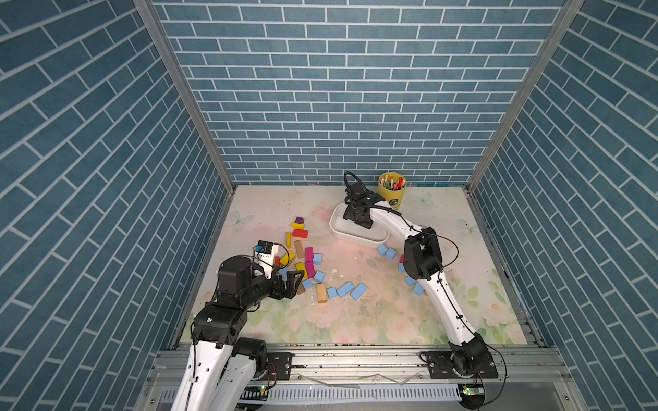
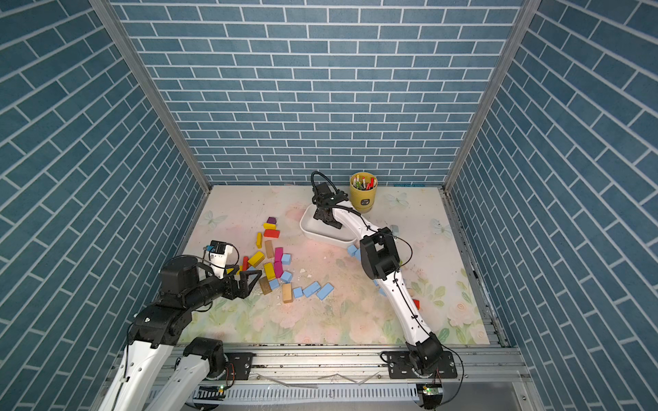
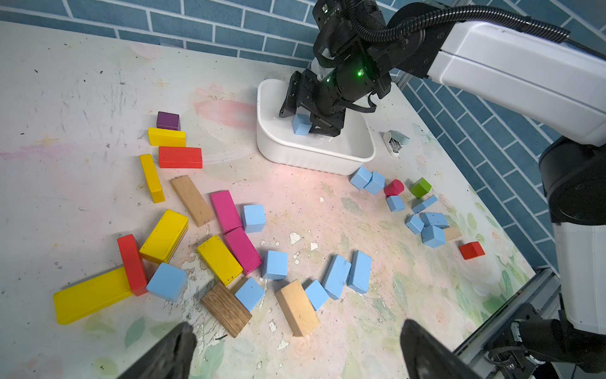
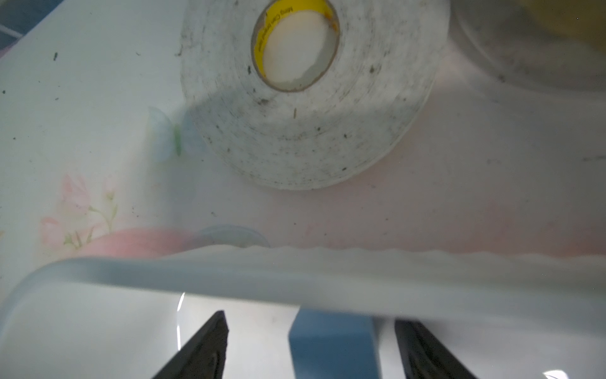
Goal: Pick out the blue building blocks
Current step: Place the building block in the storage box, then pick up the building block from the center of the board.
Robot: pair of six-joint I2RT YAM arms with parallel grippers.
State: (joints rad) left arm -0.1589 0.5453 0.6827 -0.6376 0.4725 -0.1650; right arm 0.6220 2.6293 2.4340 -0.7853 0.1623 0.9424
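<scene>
A light blue cube [image 3: 301, 124] [image 4: 333, 344] is inside the white tray [image 3: 314, 157] [image 1: 338, 227]. My right gripper [image 4: 311, 320] [image 1: 358, 222] hangs over it, open, with a gap on each side of the cube. Other blue building blocks lie on the table: a pair beside the tray [image 3: 360, 177], a cluster under the right arm [image 3: 433, 234], and several in the mixed pile [image 3: 337, 276] [image 1: 344, 289]. My left gripper [image 3: 296, 328] [image 1: 297, 283] is open and holds nothing, well above the table at the near-left edge of that pile.
Yellow [image 3: 165, 234], red [image 3: 180, 157], magenta [image 3: 225, 211], purple [image 3: 168, 120] and wooden [image 3: 296, 308] blocks are mixed with the blue ones. A yellow pen cup [image 1: 391, 190] and a tape roll [image 4: 305, 92] stand behind the tray, a stapler [image 3: 395, 142] beside it.
</scene>
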